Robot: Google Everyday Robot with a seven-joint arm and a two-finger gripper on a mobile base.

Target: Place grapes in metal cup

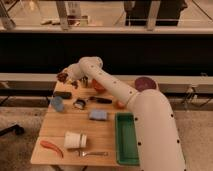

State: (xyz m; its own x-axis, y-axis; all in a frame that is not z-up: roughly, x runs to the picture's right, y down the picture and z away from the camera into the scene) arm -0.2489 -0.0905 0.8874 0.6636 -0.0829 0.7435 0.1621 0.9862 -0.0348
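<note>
My gripper (67, 77) is at the far left corner of the wooden table (55, 127). It is shut on the grapes (62, 76), a small dark red bunch held just above the table's back edge. The metal cup (84, 80) is a small dark cylinder standing just right of the gripper, partly hidden by my white arm (112, 87). The grapes are left of the cup, not over it.
A red-orange bowl (98, 86) sits behind the arm and a purple plate (145, 83) at the back right. A white cup (75, 140) lies on its side at the front. A green tray (126, 137), a blue sponge (98, 115), a black block (62, 94) and a fork (93, 153) are also on the table.
</note>
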